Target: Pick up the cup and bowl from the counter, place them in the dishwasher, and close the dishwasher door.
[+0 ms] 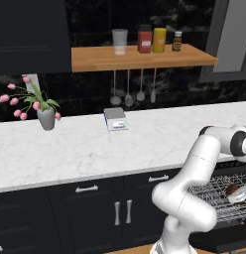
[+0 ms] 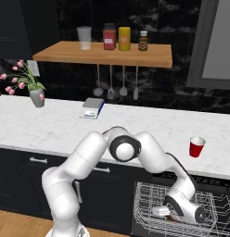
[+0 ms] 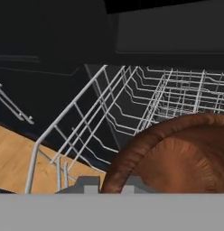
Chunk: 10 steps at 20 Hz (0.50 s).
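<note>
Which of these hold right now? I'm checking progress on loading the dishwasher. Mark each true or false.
1. The cup stands on the counter. True.
2. The gripper holds the bowl over the rack. True.
3. The dishwasher is closed. False: the rack is pulled out.
4. The cup lies on its side. False: it is upright.
5. A vase of pink flowers stands on the counter. True.

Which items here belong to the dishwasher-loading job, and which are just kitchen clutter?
Job items:
- bowl, gripped by the gripper over the dishwasher rack
- cup, on the counter

Lying about:
- flower vase
- kitchen scale
- tumbler, jars and bottle on the shelf
- hanging utensils
</note>
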Tool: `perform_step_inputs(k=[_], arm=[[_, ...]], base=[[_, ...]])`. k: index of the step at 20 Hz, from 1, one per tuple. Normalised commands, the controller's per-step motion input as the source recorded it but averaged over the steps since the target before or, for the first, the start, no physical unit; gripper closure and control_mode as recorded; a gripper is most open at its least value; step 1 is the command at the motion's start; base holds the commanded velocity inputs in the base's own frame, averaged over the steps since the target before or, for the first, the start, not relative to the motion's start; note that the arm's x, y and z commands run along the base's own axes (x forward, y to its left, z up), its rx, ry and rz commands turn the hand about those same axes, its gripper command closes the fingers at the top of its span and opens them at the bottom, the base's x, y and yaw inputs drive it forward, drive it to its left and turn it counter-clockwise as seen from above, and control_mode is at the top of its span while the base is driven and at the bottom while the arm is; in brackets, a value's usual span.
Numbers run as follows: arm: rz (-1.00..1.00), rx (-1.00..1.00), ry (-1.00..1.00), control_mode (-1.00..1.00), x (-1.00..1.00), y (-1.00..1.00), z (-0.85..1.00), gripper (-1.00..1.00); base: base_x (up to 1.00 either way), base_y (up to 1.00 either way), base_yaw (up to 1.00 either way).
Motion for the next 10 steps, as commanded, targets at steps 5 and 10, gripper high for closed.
perform_step_inputs(k=[5,10], arm=[[0.00,-0.04,0.00,-1.00,0.02,0.00,-0.31,1.00],[0.00,-0.08,0.07,-1.00,-0.01,0.00,-0.29,1.00]], base=[[0.00,0.00,0.00],[0.00,0.00,0.00]])
